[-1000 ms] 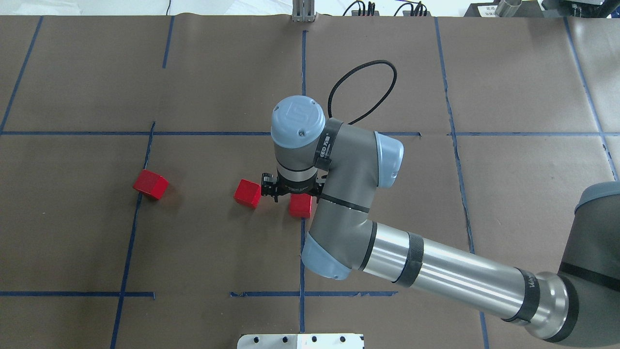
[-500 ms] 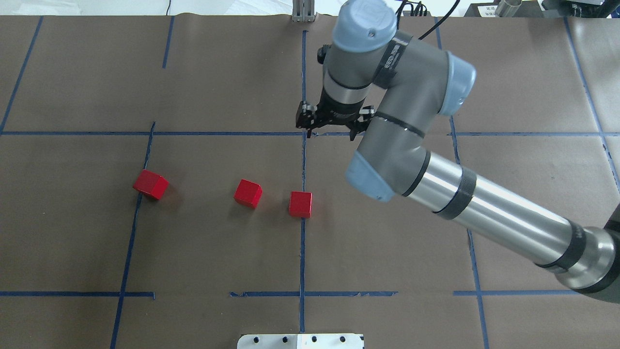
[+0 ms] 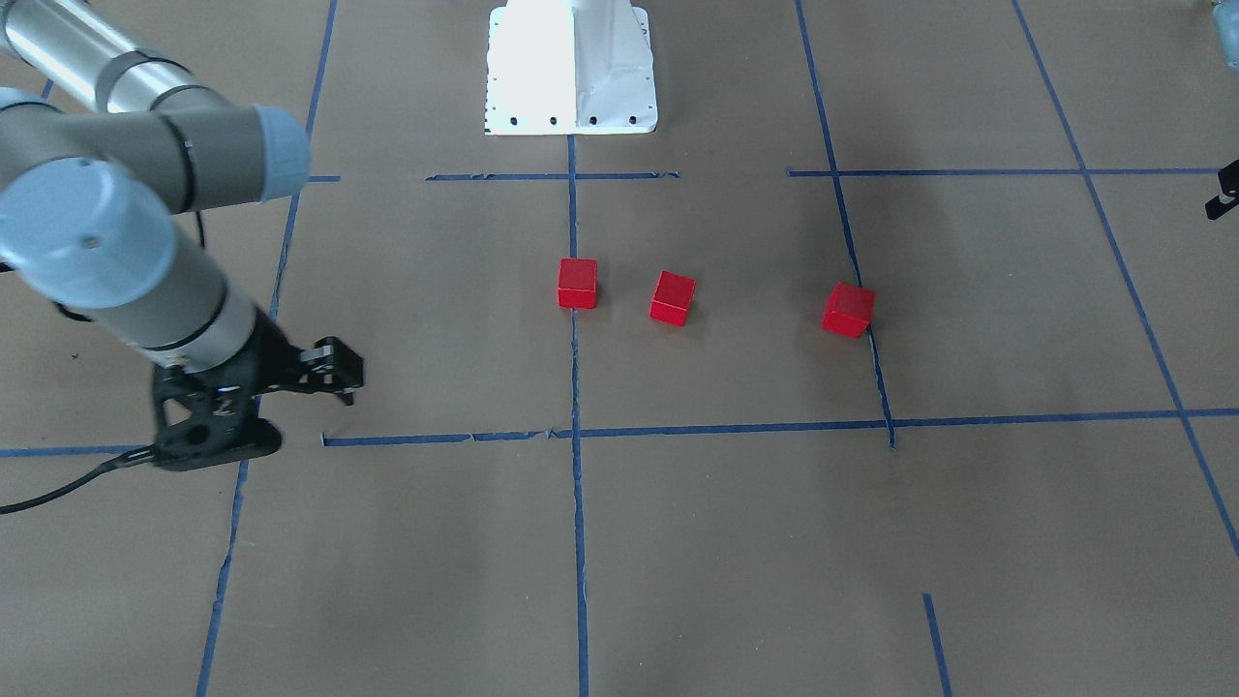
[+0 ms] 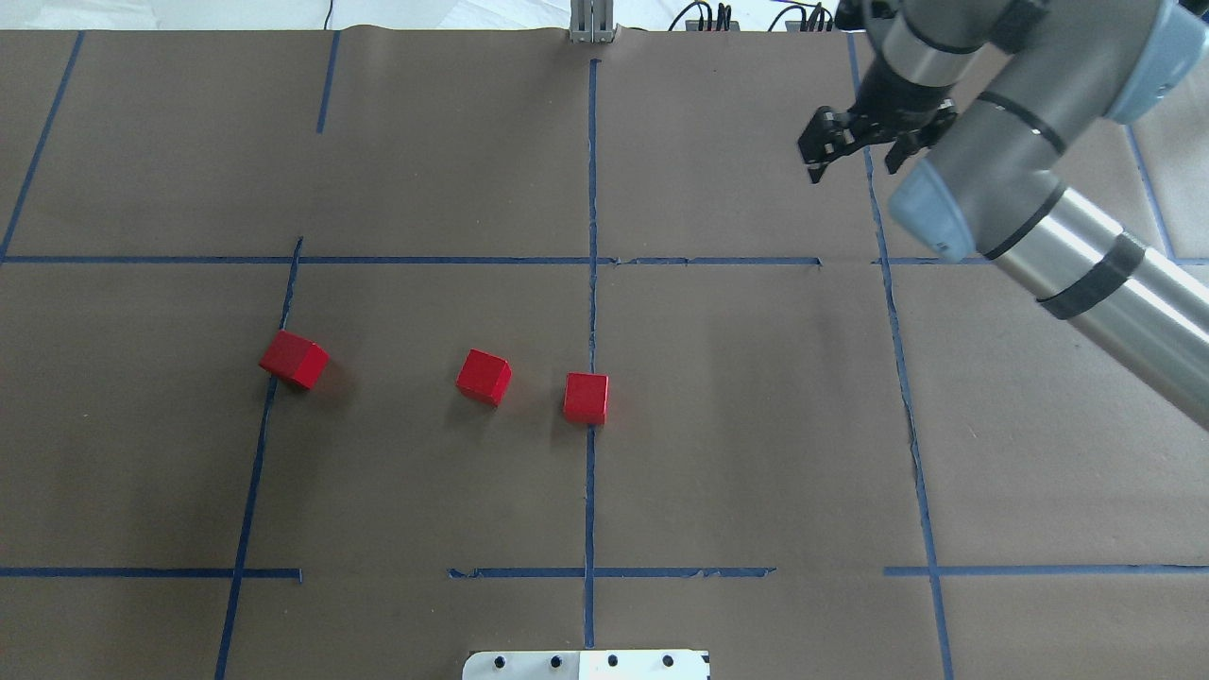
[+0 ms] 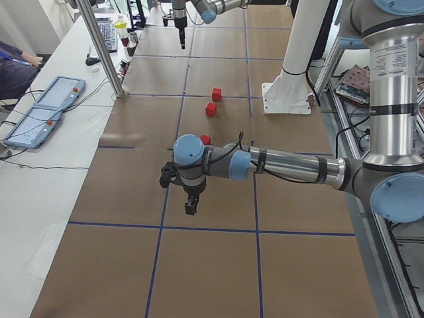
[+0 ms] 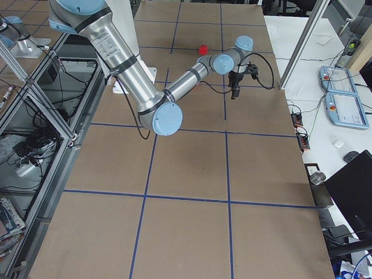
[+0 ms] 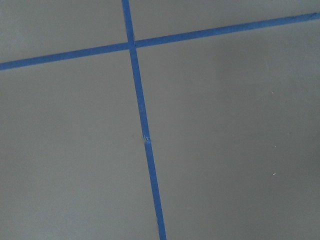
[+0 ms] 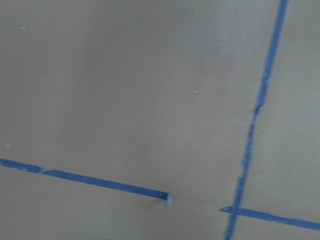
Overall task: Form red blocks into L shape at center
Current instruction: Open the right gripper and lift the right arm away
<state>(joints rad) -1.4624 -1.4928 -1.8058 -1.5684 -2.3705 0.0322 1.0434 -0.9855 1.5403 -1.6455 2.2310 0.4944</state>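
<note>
Three red blocks lie apart in a loose row on the brown paper. One block (image 4: 586, 398) (image 3: 578, 284) sits on the centre tape line. A second block (image 4: 484, 377) (image 3: 673, 298) lies a little to its left. The third block (image 4: 294, 359) (image 3: 849, 310) lies far left on another tape line. My right gripper (image 4: 850, 161) (image 3: 339, 379) hangs open and empty over the far right of the table, well away from the blocks. My left gripper (image 5: 190, 202) hangs beyond the far-left block, with only a sliver in the front-facing view (image 3: 1222, 194). I cannot tell whether it is open or shut.
The white robot base plate (image 4: 586, 664) (image 3: 571, 68) sits at the near centre edge. Blue tape lines (image 4: 590, 283) mark a grid. An aluminium post (image 5: 99, 46) and control tablets (image 5: 40, 112) stand on the side table beyond the far edge.
My right gripper rose from over the block on the centre tape line and swung away to the far right, open and empty. The three blocks have not moved.
</note>
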